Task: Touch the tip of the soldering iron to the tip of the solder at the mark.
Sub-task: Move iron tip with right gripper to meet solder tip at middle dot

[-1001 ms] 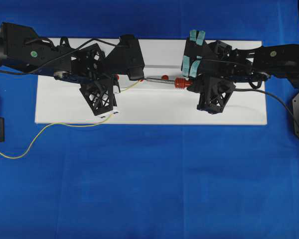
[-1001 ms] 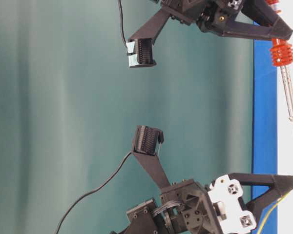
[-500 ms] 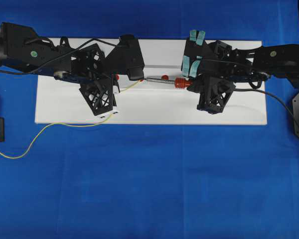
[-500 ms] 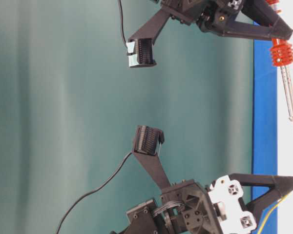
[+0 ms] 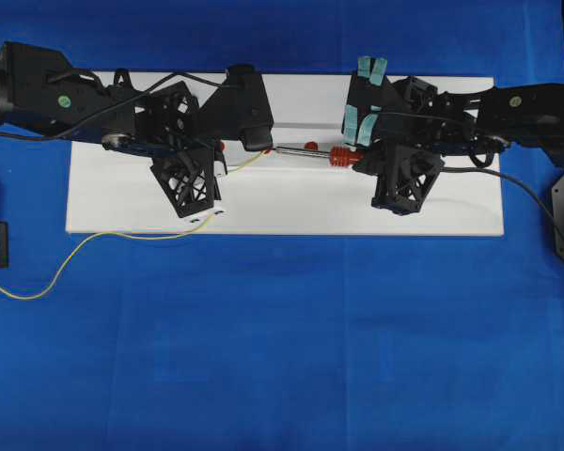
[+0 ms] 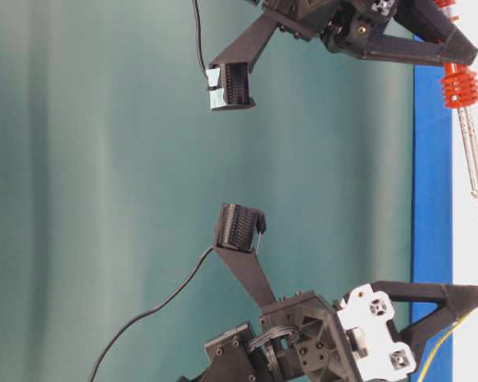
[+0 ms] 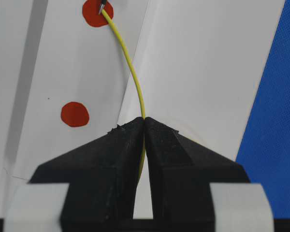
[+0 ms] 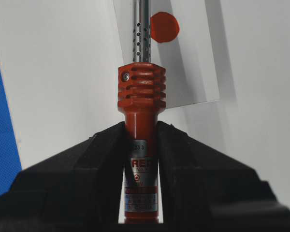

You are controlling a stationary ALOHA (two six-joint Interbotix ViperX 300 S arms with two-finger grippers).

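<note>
Overhead view, two claws, one soldering iron (image 5: 315, 154), one solder (image 5: 94, 242)

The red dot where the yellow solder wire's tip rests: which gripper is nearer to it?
Left. The left gripper, shut on the yellow solder wire, sits just short of that red dot. The right gripper holds the red-handled soldering iron farther back; only the shaft reaches over.

soldering iron (image 8: 140, 111): red-orange ribbed handle, silver perforated shaft
solder (image 7: 129, 67): yellow
marks (image 7: 75, 114): red dots
board (image 5: 291, 207): white
cloth (image 5: 291, 348): blue
grippers: black
</note>
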